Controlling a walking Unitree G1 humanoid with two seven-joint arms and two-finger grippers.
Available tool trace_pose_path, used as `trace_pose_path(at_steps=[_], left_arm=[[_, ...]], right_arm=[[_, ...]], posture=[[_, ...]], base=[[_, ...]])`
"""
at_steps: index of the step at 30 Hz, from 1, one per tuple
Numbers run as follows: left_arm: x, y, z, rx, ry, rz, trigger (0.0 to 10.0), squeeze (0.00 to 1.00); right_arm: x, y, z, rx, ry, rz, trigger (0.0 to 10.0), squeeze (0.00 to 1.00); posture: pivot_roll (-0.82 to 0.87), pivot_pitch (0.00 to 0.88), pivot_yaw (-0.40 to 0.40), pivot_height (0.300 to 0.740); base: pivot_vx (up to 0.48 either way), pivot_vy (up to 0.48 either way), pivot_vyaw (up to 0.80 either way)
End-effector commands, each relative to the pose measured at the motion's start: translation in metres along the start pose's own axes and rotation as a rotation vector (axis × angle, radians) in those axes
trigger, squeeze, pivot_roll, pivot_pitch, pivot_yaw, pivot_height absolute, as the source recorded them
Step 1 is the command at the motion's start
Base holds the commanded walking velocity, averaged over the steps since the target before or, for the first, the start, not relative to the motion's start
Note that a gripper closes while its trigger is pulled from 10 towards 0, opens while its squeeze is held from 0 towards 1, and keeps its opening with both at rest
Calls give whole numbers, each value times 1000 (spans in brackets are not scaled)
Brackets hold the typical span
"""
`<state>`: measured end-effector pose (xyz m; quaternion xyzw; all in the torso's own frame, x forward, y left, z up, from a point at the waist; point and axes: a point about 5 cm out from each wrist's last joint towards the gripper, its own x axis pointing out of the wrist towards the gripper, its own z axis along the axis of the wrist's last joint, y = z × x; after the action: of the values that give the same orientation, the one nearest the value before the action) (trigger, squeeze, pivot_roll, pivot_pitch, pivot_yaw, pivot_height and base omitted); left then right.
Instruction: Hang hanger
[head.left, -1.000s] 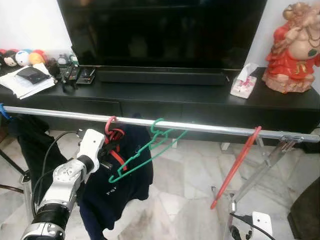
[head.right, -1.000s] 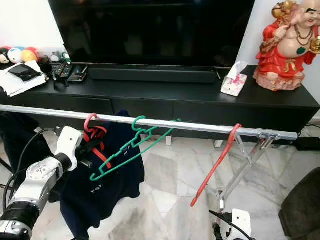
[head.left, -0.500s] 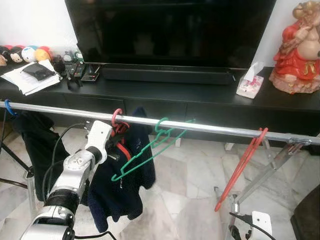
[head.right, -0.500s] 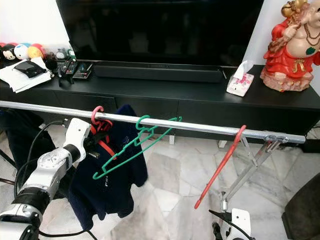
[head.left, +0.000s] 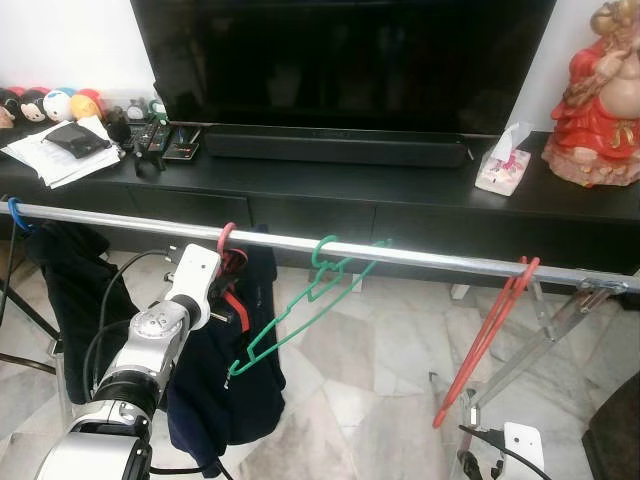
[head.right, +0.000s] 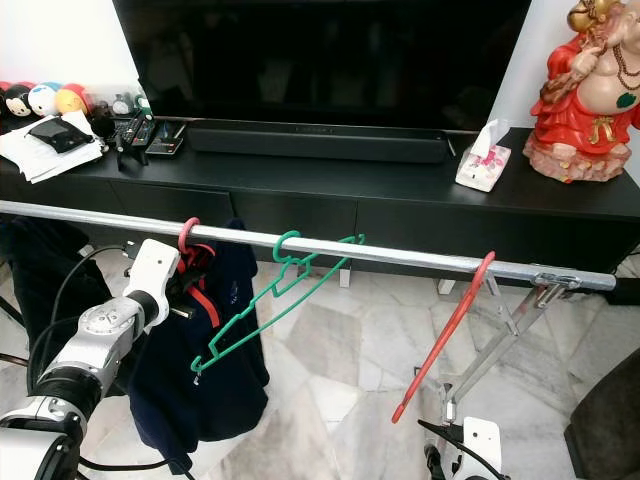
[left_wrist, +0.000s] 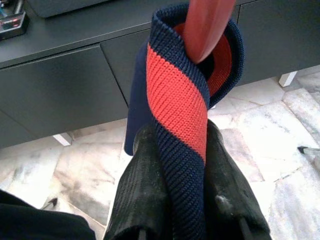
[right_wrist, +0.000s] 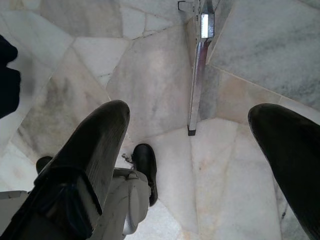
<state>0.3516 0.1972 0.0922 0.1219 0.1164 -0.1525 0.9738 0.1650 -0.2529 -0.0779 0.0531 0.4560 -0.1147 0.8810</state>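
So the left end effector (left_wrist: 181, 200) is up by the silver clothes rail (head.left: 420, 256), fingers pinching the navy-and-red knit collar of the dark sweater (head.left: 225, 385). That sweater sits on a pink-red hanger (head.left: 226, 243) hooked over the rail. Just beside it a green hanger (head.left: 300, 315) hangs tilted, and a red hanger (head.left: 490, 335) dangles well off to the right. The right end effector (right_wrist: 195, 150) hangs low over the marble floor (right_wrist: 155, 85), fingers spread wide. Behind the rail is a black TV table (head.left: 400, 190).
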Motion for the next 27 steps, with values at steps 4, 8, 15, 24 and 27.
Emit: trace_pose_path(at_steps=[4,8,15,24,27], left_arm=[[-3,3,3,-1,-38,-13,10000,482],[-6,6,3,-28,-61,2,10000,859],[-10,8,7,-47,-113,-8,10000,1000],[-20,2,11,-62,-162,-71,10000,1000],[-28,-1,9,-62,-168,-100,10000,1000]], right_arm=[[0,0,-1,-7,11,-2,10000,0],[0,-1,-2,-12,12,1,10000,0],[0,-1,-2,-19,14,3,10000,0],[-1,0,-4,-18,17,4,10000,0],[-1,0,-4,-16,16,4,10000,0]], posture=[[-119,25,28,740],[-114,19,26,740],[-114,14,27,740],[-111,13,34,740],[-111,13,34,740]], base=[[0,0,0],[0,0,0],[0,0,0],[0,0,0],[0,0,0]])
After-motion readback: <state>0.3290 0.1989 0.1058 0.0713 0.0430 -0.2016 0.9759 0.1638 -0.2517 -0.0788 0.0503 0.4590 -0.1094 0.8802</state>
